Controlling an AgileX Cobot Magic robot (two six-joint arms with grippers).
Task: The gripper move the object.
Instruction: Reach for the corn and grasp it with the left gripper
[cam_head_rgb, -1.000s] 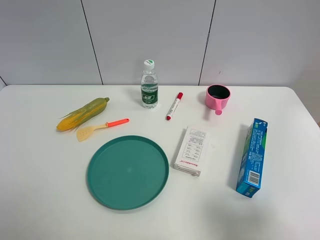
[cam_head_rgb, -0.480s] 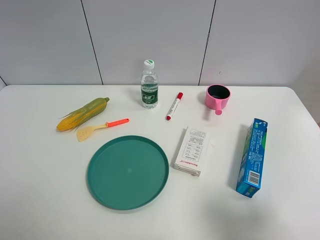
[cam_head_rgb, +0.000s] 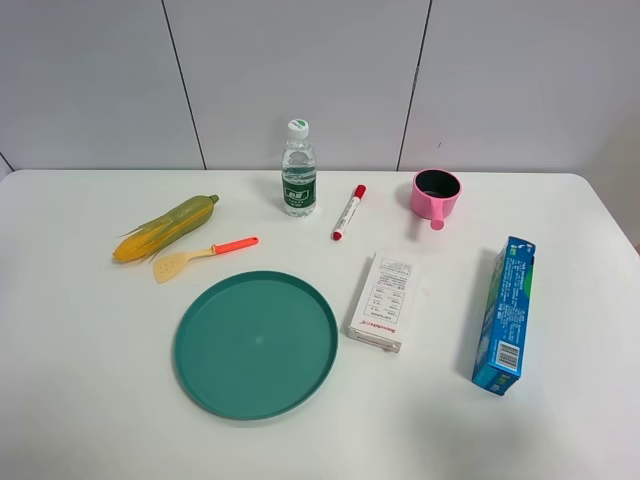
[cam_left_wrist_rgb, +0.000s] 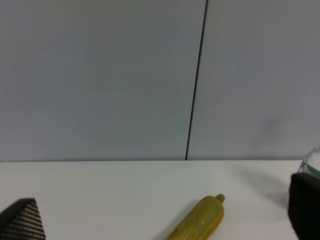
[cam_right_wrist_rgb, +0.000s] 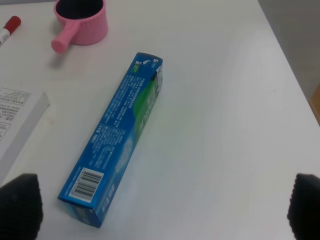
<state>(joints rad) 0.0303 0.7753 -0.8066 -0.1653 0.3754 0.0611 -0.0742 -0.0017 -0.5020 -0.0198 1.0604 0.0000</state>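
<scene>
The yellow toy corn cob with yellow-green husk lies at the left back of the white table, tip pointing back right. Its husk end shows in the left wrist view. Neither arm shows in the exterior high view. My left gripper is open and empty, its fingertips wide apart, with the corn ahead of it. My right gripper is open and empty, its fingertips wide apart over the table near the blue box.
A yellow spatula with orange handle lies beside the corn. A green plate sits at centre front. A water bottle, red marker, pink cup, white box and blue box stand further right.
</scene>
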